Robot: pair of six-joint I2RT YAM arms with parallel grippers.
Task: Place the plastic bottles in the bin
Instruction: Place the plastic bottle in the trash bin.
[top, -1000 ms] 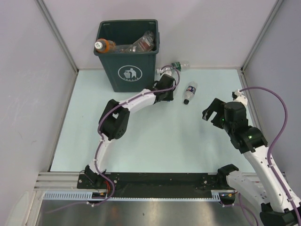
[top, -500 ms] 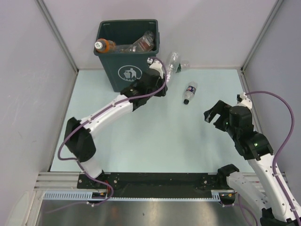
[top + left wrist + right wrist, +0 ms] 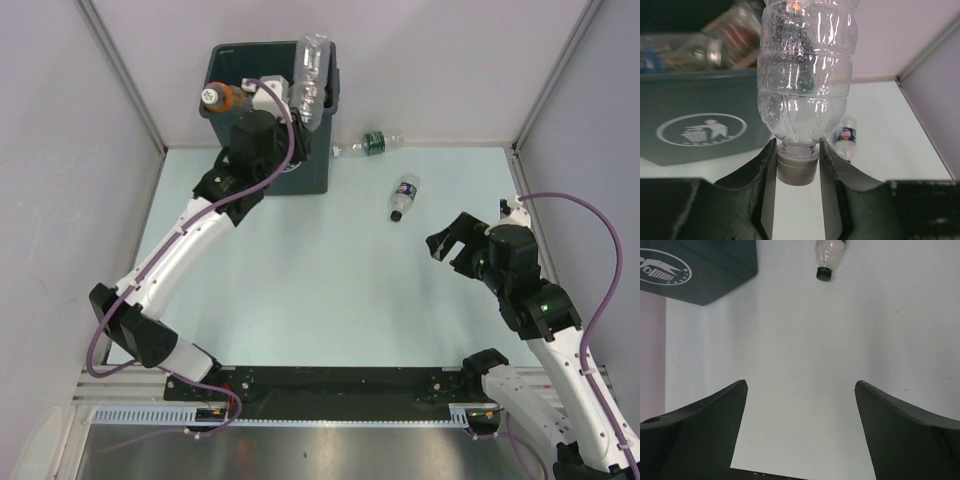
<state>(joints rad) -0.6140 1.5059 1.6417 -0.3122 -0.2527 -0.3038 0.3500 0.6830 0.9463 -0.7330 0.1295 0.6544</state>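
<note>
The left arm (image 3: pixel 170 260) is outstretched, its left gripper (image 3: pixel 797 165) clamping a clear bottle (image 3: pixel 807 75) by the bin (image 3: pixel 255 46). Only the wrist view shows the grey cap (image 3: pixel 797 174) pinched. The right gripper (image 3: pixel 800 387) gapes, empty.

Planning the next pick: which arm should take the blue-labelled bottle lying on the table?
Right. The right gripper is open, empty and close to the blue-labelled bottle; the left gripper is shut on a clear bottle up at the bin.
</note>
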